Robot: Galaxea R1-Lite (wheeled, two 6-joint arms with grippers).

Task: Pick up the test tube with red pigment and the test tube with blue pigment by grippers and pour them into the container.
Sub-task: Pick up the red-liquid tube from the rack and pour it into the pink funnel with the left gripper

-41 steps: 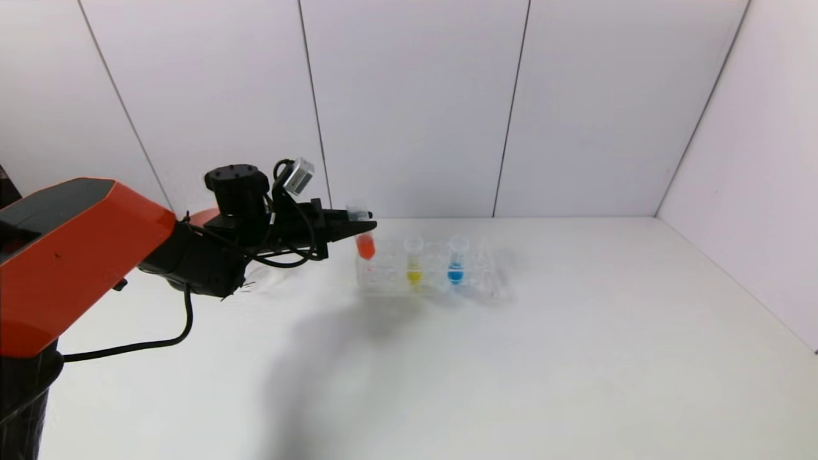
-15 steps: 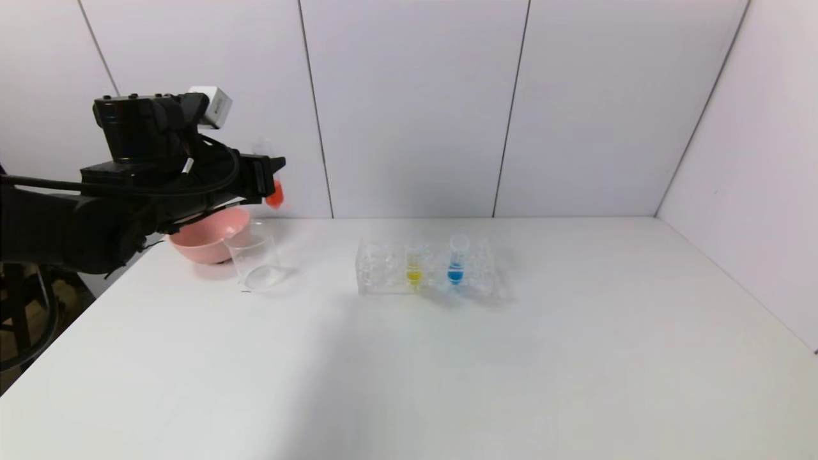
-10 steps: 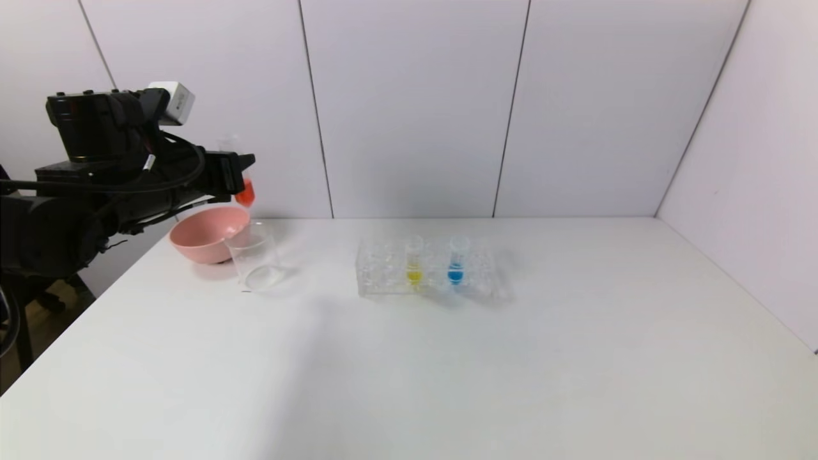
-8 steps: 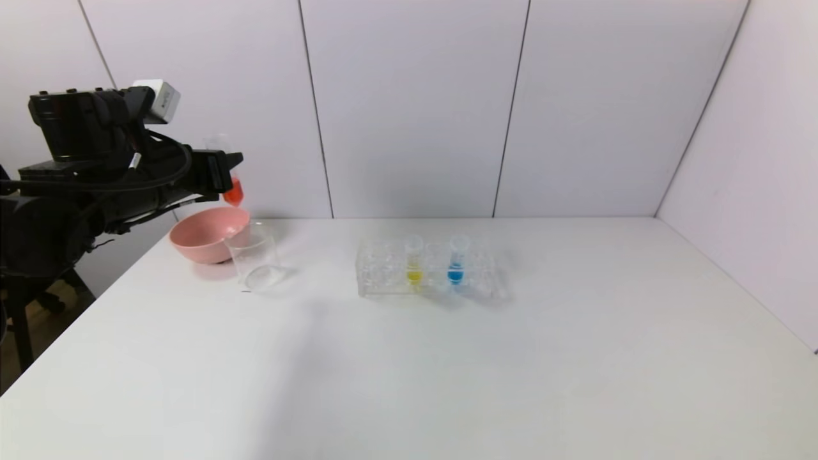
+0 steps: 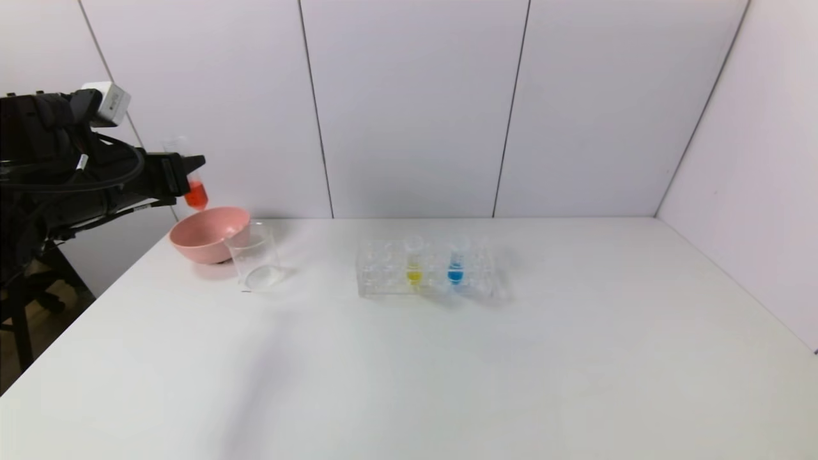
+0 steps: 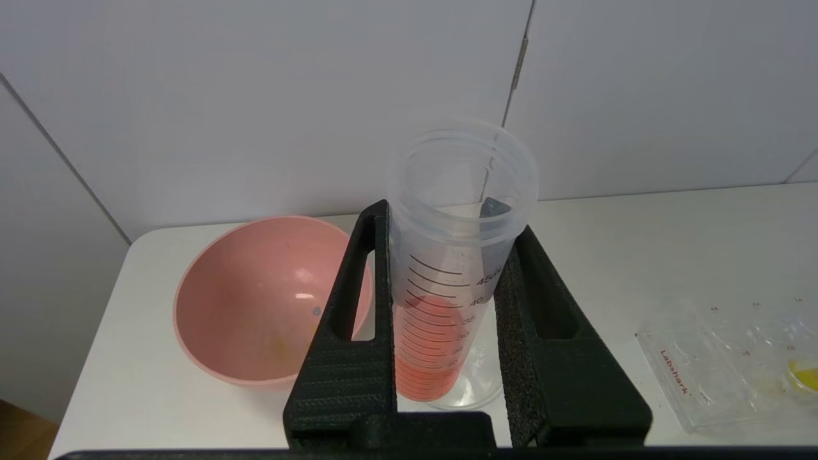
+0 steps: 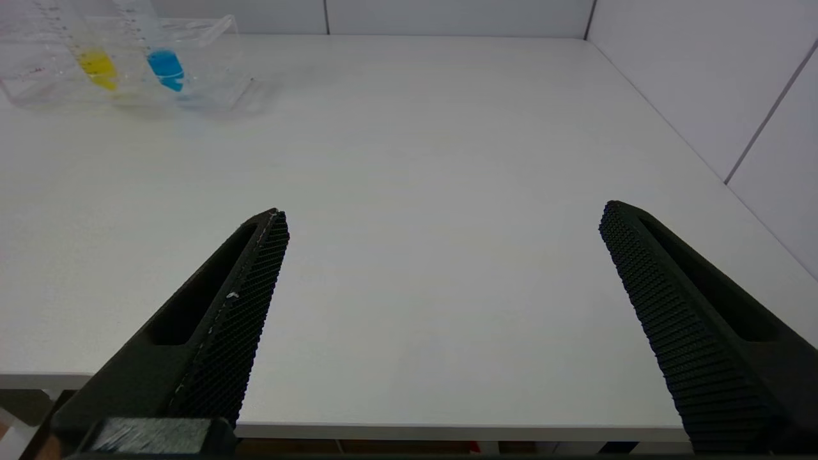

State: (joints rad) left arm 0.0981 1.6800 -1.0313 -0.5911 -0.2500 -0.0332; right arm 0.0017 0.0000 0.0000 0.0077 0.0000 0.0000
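Left gripper [image 5: 192, 167] is up in the air at the far left, above the far-left table edge, fingers [image 6: 348, 332] clamped on the test tube with red pigment [image 5: 194, 185]. Tube is upright, liquid sitting in its lower part, open mouth up. It hangs over the left rim of the pink bowl [image 5: 206, 234], left of the container [image 5: 254, 257].

Container stands on the table [image 5: 447, 370] just right of the bowl, looks empty.

Test tube with blue pigment [image 5: 455, 262] stands in the clear rack [image 5: 434, 271] mid-table, far side, just right of the yellow tube [image 5: 414, 263].

Right gripper [image 7: 441, 217] is low over the near-right table edge, fingers spread wide, holding nothing.
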